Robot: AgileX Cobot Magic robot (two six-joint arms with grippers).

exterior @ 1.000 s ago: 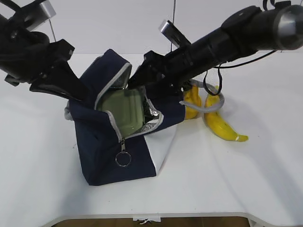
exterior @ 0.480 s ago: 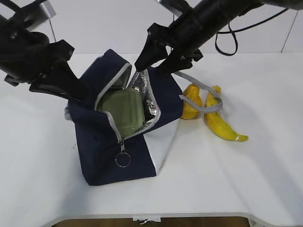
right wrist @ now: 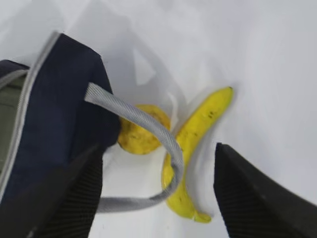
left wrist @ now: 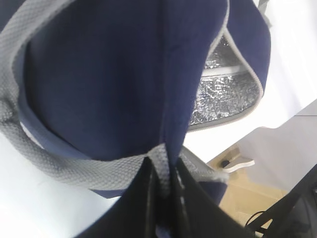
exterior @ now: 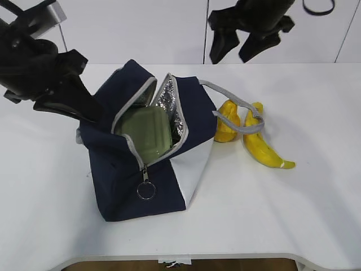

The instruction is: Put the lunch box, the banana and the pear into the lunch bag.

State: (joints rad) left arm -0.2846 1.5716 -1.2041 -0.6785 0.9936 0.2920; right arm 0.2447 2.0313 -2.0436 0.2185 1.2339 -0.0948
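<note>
The lunch bag (exterior: 146,152) stood open on the white worktop (exterior: 293,214), its zipper parted and the silver lining showing at the mouth. The lunch box (exterior: 145,134) sat inside the opening, green lid facing out, tilted against the near wall of the bag. To the right, on the worktop just beside the bag, lay the pear (exterior: 227,122) and, close to it on its far side, the banana (exterior: 264,148), its pale tip pointing away from the bag. One grey rope handle (exterior: 240,116) drooped from the bag across both fruits.

The left hand (left wrist: 162,186) was pinched narrow on the bag's navy fabric at the rim, where a handle loop crosses, holding that side up. The right hand (exterior: 240,46) hung high above the bag and the fruit, its fingers (right wrist: 255,196) spread wide with nothing between them.
</note>
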